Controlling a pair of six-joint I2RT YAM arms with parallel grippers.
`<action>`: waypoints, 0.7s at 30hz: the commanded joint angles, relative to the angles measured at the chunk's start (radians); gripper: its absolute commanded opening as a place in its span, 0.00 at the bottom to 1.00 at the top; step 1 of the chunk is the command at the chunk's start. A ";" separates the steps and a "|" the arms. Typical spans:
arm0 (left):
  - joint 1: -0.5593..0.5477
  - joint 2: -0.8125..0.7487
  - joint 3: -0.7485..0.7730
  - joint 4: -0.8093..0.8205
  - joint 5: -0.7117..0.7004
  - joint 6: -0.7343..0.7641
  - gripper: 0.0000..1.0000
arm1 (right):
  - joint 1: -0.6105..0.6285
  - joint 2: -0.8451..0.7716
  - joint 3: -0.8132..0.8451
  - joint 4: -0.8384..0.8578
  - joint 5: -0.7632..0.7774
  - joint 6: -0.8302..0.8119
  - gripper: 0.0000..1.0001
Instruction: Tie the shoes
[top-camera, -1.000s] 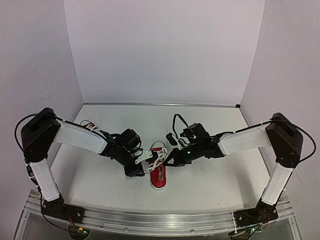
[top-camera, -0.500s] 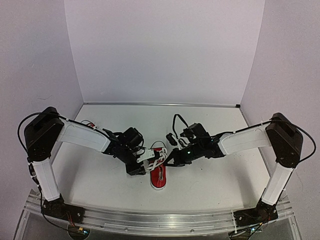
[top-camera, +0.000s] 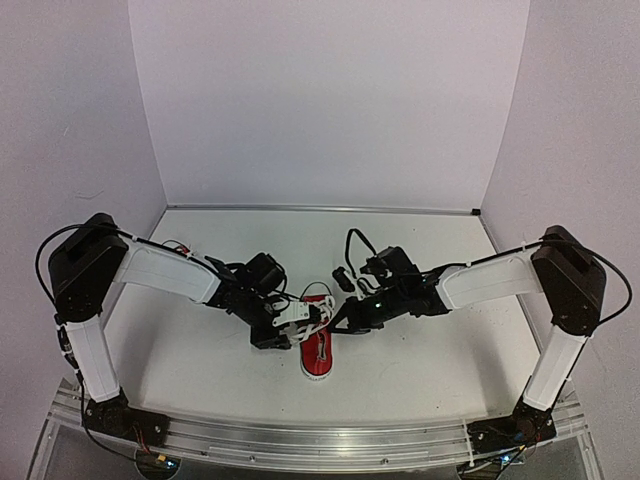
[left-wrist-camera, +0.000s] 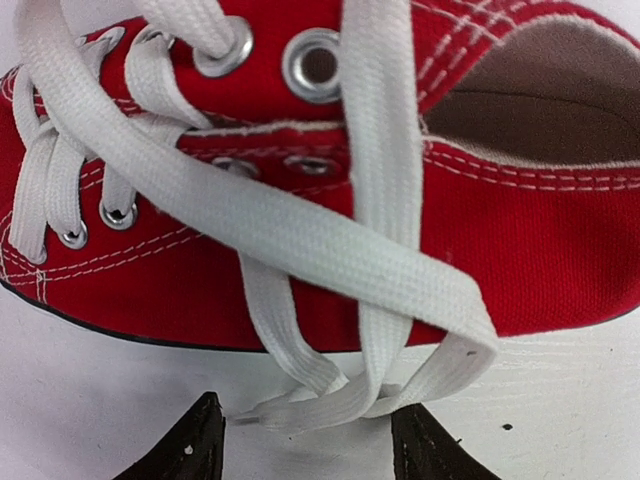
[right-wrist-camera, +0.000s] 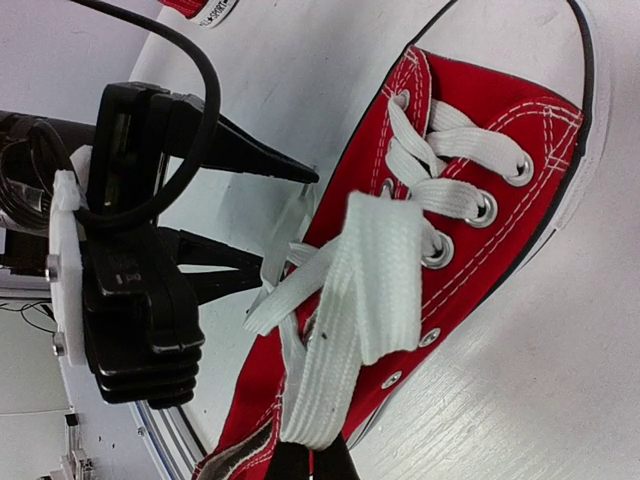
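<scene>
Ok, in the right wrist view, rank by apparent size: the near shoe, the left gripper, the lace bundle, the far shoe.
1. near shoe
2. left gripper, not much smaller
3. lace bundle
4. far shoe, only a cropped sliver at the top edge and farther off, so its true size is unsure

A white table (top-camera: 420, 370) meets pale backdrop walls (top-camera: 330, 100).
</scene>
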 joint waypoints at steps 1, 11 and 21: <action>0.018 0.017 0.026 -0.015 0.055 0.082 0.53 | 0.004 -0.017 0.036 -0.001 -0.005 -0.011 0.00; 0.020 -0.046 -0.009 -0.050 0.030 0.039 0.12 | 0.002 -0.025 0.036 -0.015 0.007 -0.017 0.00; 0.045 -0.185 -0.039 -0.120 -0.059 -0.021 0.00 | -0.014 -0.090 -0.018 -0.034 0.051 -0.007 0.00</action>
